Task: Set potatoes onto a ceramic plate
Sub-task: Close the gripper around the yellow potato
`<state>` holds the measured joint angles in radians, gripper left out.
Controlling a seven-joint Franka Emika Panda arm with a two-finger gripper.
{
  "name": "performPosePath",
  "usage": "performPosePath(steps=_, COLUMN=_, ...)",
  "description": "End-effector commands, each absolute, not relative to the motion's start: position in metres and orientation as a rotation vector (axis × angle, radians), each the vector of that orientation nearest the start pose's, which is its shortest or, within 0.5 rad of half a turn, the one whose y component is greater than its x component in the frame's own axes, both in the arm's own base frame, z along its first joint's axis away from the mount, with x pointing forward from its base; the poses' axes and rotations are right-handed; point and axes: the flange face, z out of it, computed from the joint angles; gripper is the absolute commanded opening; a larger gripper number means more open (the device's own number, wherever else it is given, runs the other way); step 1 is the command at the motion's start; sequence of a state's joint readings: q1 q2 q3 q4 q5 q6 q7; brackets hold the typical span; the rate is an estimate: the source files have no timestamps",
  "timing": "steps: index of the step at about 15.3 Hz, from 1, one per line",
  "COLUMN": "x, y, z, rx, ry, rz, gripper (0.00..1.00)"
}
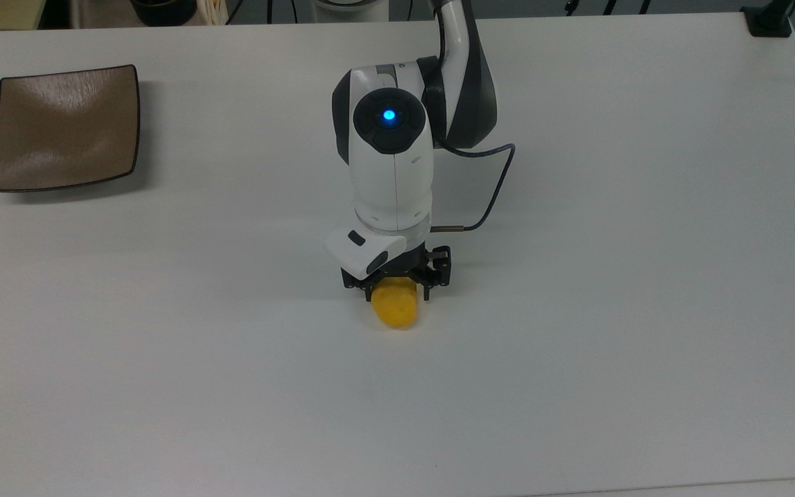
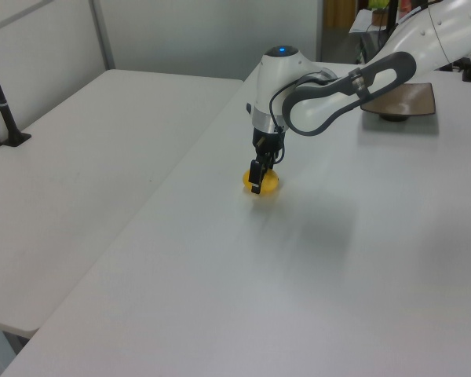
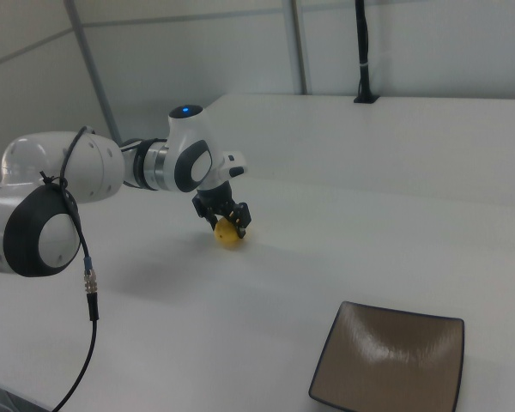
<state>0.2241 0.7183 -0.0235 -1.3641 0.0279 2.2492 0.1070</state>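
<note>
The wide, plain white worktop (image 1: pixel 632 276) carries everything here, its flat matte surface running from edge to edge in the top view.

Over it reaches the white and dark-grey Franka arm (image 1: pixel 390 166), its rounded wrist housing showing a small blue light on top. A thin dark cable (image 1: pixel 494 186) loops from the arm on the top view's right. The arm points straight down near the middle of the worktop, a little closer to the edge at the bottom of the top view than to the far edge.

The square, glossy brown ceramic plate (image 1: pixel 63 128) with a thin dark rim and slightly upturned corners sits near the worktop's far corner at the top view's left, well apart from the arm's tip. In the right view the same plate (image 3: pixel 390 365) lies in the foreground with nothing on it, and in the left view it (image 2: pixel 412 98) is partly hidden behind the arm.

The black two-finger jaws (image 1: pixel 397 286) are lowered right to the worktop, spread wide enough to straddle the potato, one finger on each side of its far end. From these views I cannot tell whether the fingers press on it.

The potato, a small bright yellow oval lump of smooth plastic (image 1: pixel 395 309), lies on the worktop near its middle, its near end poking out from beneath the jaws toward the bottom of the top view. In the left view it (image 2: pixel 268 182) shows as a yellow patch behind the dark finger, and in the right view (image 3: pixel 228 234) just under the fingertips.
</note>
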Motion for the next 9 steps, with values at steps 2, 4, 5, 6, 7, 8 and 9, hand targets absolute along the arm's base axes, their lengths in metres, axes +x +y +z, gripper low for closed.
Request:
performPosePath(steps=2, x=0.738, y=0.155, z=0.314, rx=-3.109, ry=-0.112, rz=-0.292, gripper=0.44)
performPosePath(steps=4, x=0.739, y=0.152, z=0.320, rx=-3.106, ry=-0.105, rz=-0.303, gripper=0.27)
performPosePath(steps=5, x=0.739, y=0.150, z=0.328, rx=-3.104, ry=-0.103, rz=-0.313, gripper=0.24)
performPosePath(steps=6, x=0.739, y=0.145, z=0.341, rx=-3.098, ry=-0.090, rz=-0.330, gripper=0.24)
performPosePath(steps=7, x=0.738, y=0.146, z=0.352, rx=-3.094, ry=-0.092, rz=-0.346, gripper=0.24)
performPosePath(steps=8, x=0.736, y=0.145, z=0.364, rx=-3.091, ry=-0.093, rz=-0.365, gripper=0.24)
performPosePath(steps=9, x=0.732, y=0.145, z=0.377, rx=-3.084, ry=-0.089, rz=-0.382, gripper=0.24)
